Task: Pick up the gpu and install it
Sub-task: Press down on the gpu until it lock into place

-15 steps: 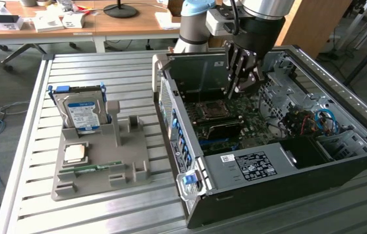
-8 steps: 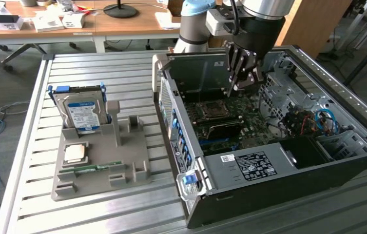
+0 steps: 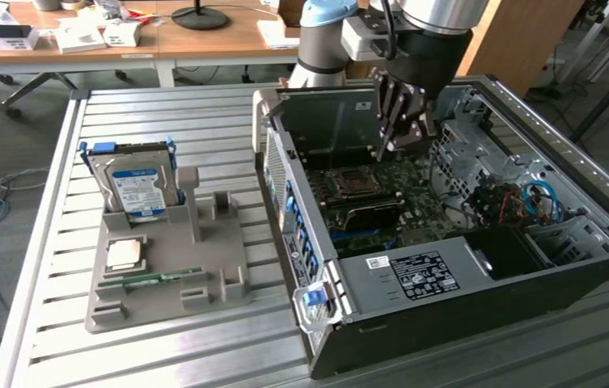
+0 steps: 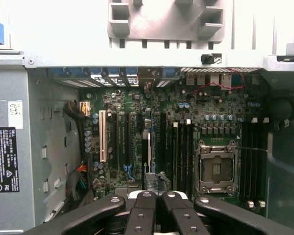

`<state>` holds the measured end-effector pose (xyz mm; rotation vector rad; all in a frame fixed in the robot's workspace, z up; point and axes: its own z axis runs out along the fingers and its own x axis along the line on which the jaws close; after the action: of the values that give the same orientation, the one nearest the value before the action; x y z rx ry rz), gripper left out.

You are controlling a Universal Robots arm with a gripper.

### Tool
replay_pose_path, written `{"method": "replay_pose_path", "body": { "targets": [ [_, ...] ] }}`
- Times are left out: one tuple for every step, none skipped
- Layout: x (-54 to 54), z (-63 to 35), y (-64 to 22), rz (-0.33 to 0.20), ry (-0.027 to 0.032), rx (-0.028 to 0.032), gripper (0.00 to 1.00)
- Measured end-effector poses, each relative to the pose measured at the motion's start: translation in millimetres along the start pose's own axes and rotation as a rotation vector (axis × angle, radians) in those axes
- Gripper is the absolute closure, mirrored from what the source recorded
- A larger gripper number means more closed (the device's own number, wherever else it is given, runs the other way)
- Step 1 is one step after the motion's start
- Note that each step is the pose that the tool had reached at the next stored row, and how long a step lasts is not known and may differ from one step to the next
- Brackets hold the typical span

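My gripper [image 3: 401, 144] is lowered into the open computer case [image 3: 433, 275], just over the motherboard [image 3: 374, 194]. In the wrist view its black fingers [image 4: 142, 208] are shut, and the dark top edge of the thin black gpu [image 4: 157, 180] sits below the tips of the gripper [image 4: 157, 198]. The card is seen edge-on. It runs down toward the expansion slots [image 4: 118, 142] beside the empty CPU socket [image 4: 216, 169]. Whether its lower edge is in a slot is hidden.
A grey parts holder [image 3: 213, 279] lies on the slatted table at the exterior view's left. It carries a blue-labelled hard drive [image 3: 137, 187], a CPU [image 3: 124, 255] and a green RAM stick [image 3: 153, 279]. Case walls, a drive cage and cables [image 3: 530, 202] crowd the gripper.
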<state>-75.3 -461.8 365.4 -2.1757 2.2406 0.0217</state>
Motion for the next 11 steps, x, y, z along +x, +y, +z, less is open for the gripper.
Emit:
{"method": "replay_pose_path", "body": {
  "targets": [
    [0.0, 1.5, 0.0, 0.000, 0.0001, 0.0000, 0.89],
    [0.1, 3.1, 0.0, 0.000, 0.0000, 0.0000, 0.89],
    [0.1, 4.9, 0.0, 0.000, 0.0000, 0.0000, 0.89],
    [0.2, 6.6, 0.0, 0.000, 0.0000, 0.0000, 0.89],
    [0.2, 8.4, 0.0, 0.000, 0.0001, 0.0000, 0.89],
    [0.2, 10.1, 0.0, 0.000, 0.0001, 0.0000, 0.89],
    [0.3, 11.8, 0.0, 0.000, 0.0001, 0.0000, 0.89],
    [0.3, 13.5, 0.0, 0.000, 0.0001, -0.0001, 0.89],
    [0.3, 15.2, 0.0, 0.000, 0.0000, 0.0000, 0.89],
    [0.4, 16.9, 0.0, 0.000, 0.0000, 0.0000, 0.89],
    [0.4, 18.6, 0.0, 0.000, 0.0001, 0.0000, 0.89]
  ]
}}
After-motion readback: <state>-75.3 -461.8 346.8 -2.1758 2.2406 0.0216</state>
